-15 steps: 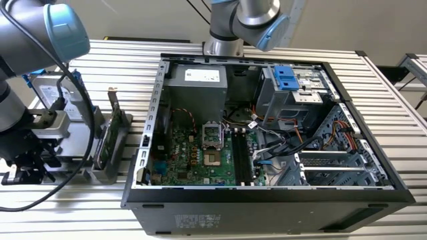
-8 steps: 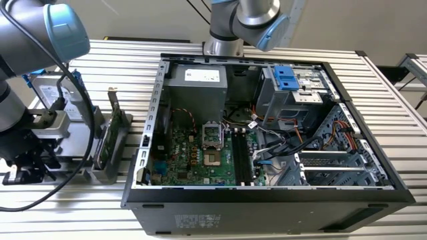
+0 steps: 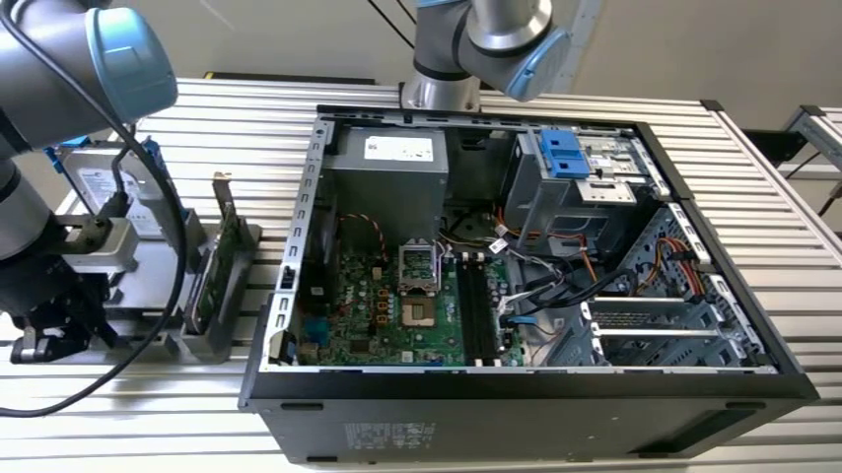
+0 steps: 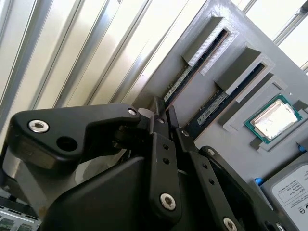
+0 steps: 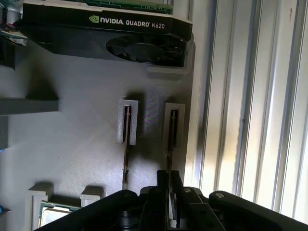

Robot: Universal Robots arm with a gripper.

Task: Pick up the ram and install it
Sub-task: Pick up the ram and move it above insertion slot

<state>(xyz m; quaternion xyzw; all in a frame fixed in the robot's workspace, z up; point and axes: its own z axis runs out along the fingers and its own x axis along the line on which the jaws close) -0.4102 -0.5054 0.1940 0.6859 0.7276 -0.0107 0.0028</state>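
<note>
**RAM install: barely started, stick not lifted out yet**

Nothing is being counted as done here. The ram point(image 5: 171, 130) is sitting in its slot in the grey holder point(image 5: 82, 144), just beside a second stick point(image 5: 125, 139). The black motherboard slots point(image 3: 476, 305) inside the case point(image 3: 526, 384) are lying unfilled, so both the pick and the install are being left to do.

The arm point(image 3: 34, 197) is being held low over the holder at the exterior view's left, well apart from the case, wrist aimed down at the counter point(image 3: 237, 108). The fingers point(image 5: 162, 192) are being pressed almost together, lined up right on the ram's end. Whether it's actually being squeezed can't be told.
</note>
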